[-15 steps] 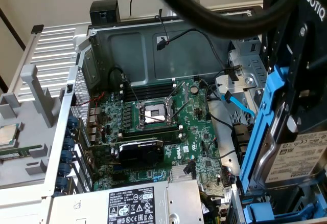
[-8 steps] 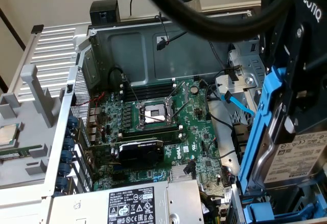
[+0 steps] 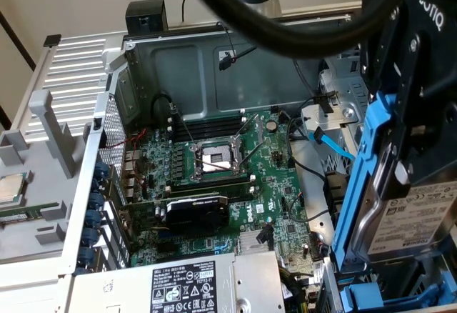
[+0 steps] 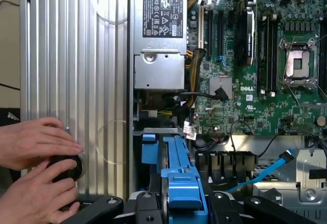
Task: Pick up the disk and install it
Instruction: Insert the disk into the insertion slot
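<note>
Your gripper (image 3: 400,166) is clamped on the disk (image 3: 418,220), jaws partway apart across its blue rails. One disk, held on edge over the open case at the exterior view's right, beside the one motherboard (image 3: 214,177). One power-supply box (image 3: 193,284) at the near edge. Two hands on one black knob (image 4: 69,166): first hand (image 4: 38,139), second hand (image 4: 36,196).

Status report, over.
Gripper jaws shut on silver-grey metal disk in blue plastic rails. Disk on edge over open computer case, not yet seated. Person's hands on black knob beside case.
</note>
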You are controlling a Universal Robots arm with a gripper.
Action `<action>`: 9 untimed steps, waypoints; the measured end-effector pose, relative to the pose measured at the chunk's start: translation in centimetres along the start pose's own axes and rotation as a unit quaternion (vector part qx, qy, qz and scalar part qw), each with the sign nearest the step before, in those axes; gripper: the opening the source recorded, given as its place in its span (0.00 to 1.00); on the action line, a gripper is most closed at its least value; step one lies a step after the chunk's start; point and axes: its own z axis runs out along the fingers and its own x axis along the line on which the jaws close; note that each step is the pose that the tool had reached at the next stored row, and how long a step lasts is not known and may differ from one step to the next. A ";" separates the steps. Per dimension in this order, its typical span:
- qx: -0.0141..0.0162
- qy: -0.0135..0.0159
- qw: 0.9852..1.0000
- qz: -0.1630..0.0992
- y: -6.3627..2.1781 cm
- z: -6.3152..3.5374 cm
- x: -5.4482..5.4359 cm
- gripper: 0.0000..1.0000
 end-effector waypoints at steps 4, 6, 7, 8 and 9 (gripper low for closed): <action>0.001 0.002 1.000 -0.003 0.01 0.13 -0.2 0.37; 0.001 0.002 1.000 -0.004 0.01 0.22 -0.2 0.37; 0.001 0.002 1.000 -0.004 0.01 0.29 -0.2 0.37; 0.001 0.003 1.000 -0.004 0.02 0.38 -0.2 0.37; 0.001 0.003 1.000 -0.005 0.03 0.47 -0.2 0.37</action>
